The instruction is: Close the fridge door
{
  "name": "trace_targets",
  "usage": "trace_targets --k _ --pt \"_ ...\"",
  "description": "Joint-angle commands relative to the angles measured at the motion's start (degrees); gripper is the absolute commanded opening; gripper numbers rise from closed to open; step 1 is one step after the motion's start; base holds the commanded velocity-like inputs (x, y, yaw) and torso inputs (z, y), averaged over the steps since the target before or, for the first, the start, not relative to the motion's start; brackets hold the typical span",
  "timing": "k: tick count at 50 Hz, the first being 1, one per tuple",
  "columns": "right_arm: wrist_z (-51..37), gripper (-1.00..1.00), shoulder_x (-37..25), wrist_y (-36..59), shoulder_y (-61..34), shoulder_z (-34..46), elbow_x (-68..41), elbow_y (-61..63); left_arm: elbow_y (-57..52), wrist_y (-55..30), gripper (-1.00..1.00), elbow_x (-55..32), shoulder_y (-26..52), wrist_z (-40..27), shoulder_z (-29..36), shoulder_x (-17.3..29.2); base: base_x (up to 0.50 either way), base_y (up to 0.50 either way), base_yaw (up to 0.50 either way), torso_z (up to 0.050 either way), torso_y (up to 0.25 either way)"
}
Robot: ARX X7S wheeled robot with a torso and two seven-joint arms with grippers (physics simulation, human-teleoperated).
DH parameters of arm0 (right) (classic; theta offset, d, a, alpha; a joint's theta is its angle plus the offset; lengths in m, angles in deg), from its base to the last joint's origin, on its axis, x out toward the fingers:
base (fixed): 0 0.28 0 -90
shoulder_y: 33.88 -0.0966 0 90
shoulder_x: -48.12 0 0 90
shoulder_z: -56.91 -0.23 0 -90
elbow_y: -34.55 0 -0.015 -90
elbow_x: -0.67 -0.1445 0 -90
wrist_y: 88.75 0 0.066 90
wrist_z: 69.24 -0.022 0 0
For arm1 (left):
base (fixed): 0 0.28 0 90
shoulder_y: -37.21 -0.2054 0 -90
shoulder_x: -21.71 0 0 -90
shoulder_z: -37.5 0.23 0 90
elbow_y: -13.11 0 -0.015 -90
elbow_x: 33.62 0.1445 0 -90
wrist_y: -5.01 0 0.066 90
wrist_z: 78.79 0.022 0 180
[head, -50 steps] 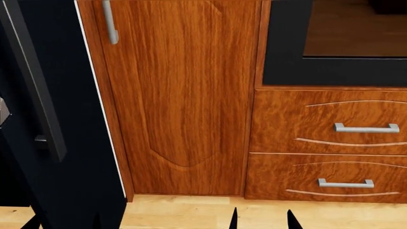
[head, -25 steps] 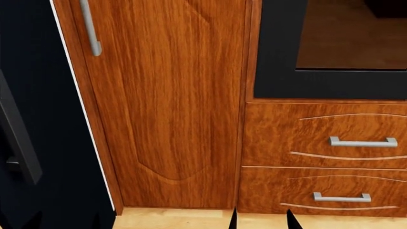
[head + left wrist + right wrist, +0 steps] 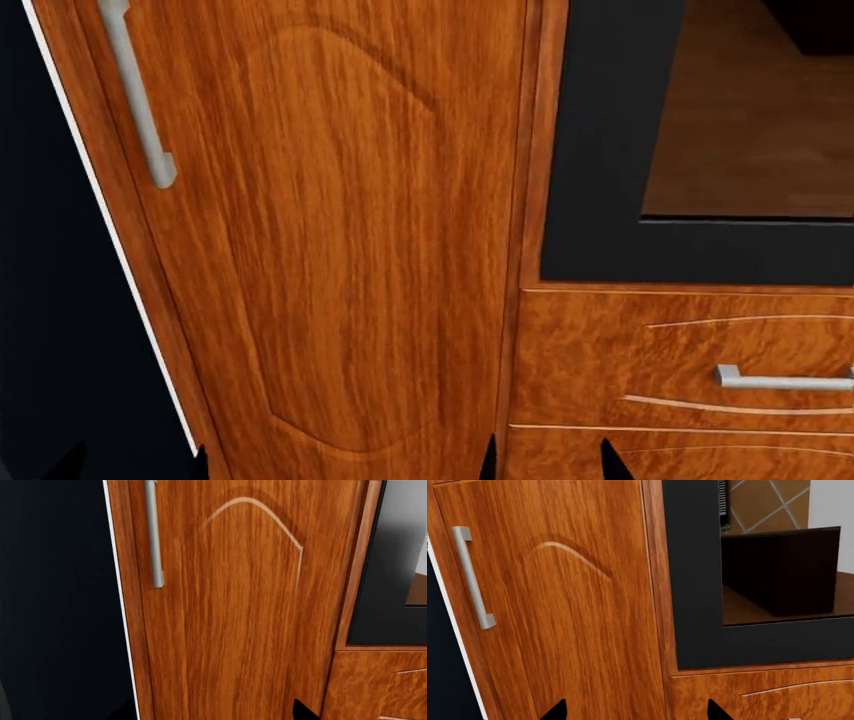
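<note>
1. Head view: the fridge door (image 3: pixel 54 330) is seen at the far left, its white edge just beside the wood cabinet door (image 3: pixel 334 240).
2. The right claw (image 3: pixel 634 711) is spread open, nothing held.
3. The left claw (image 3: pixel 213 714) is spread open, empty.

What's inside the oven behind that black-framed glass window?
Through the oven window, the right wrist view shows a dark boxy shape over a brownish surface and tile-like lines above it. These may be reflections; the black frame covers everything else.

fridge door (image 3: pixel 54 300): cut by frame edge, handle unseen; right fingers (image 3: pixel 555 711): only tips visible
</note>
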Motion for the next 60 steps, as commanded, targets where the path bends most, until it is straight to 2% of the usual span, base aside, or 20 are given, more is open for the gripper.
trace_targets --k 1,49,57,60 --pt "-0.41 1.0 -0.33 0.28 0.02 0.38 -0.27 0.35 -0.24 -0.1 1.0 -0.21 -0.05 -0.32 0.36 0.29 0.5 -0.01 0.0 0.0 0.0" --pt "-1.56 1.0 -1.37 -0.8 -0.13 1.58 -0.78 0.3 -0.47 0.17 1.0 -1.23 0.05 -1.54 1.49 1.28 0.5 -0.01 0.0 0.0 0.001" --pt "-1.7 1.0 -1.46 -1.75 -0.11 1.9 -0.28 0.06 -0.54 0.16 1.0 -1.34 0.1 -1.75 1.69 1.44 0.0 0.0 0.0 0.0 0.001" --pt "-2.64 1.0 -2.05 -2.1 -0.17 2.94 3.22 0.51 -0.54 0.17 1.0 -1.4 0.12 -1.82 1.75 1.5 0.0 0.35 0.0 0.0 0.0"
